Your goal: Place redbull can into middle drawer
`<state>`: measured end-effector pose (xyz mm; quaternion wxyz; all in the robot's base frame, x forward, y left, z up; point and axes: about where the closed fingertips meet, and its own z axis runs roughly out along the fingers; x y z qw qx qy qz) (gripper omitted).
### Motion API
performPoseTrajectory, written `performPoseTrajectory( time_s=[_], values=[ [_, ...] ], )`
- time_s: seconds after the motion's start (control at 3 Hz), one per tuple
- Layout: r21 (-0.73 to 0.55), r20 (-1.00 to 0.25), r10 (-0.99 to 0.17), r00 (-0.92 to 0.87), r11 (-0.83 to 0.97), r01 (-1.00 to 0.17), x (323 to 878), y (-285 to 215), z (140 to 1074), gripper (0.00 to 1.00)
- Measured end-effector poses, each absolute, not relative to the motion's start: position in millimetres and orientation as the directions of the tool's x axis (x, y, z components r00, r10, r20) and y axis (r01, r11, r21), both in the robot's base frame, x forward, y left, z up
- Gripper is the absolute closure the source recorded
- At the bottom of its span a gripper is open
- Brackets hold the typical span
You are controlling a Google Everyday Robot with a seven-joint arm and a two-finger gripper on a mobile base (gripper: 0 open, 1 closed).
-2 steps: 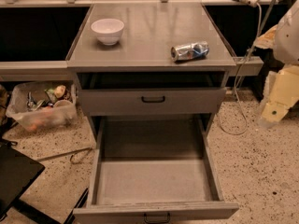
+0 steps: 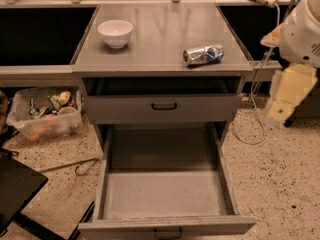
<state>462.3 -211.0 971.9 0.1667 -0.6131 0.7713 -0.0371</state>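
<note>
The middle drawer [image 2: 165, 196] stands pulled far out below the desk [image 2: 160, 24], and its flat grey floor holds nothing. Above it the other drawer [image 2: 164, 106], with a black handle, is slightly open; its inside is too dark to make out. A white bowl [image 2: 115, 33] sits upright near the desk's back left corner, and nothing shows in it. On the floor to the left, a clear plastic bin [image 2: 45, 115] holds mixed clutter.

The redbull can [image 2: 203, 54] lies on its side near the desk's front right. Its long axis runs roughly left to right, with one round end facing left.

The pincer [image 2: 285, 101] hangs off the desk's right side, higher than the can and well apart from it. It is released.
</note>
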Motion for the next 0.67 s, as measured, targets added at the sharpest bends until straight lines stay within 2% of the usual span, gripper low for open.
performPoseTrajectory(
  time_s=[0.67],
  values=[
    [-0.372, -0.181, -0.980, -0.080, 0.143, -0.917, 563, -189, 987, 0.00]
  ],
)
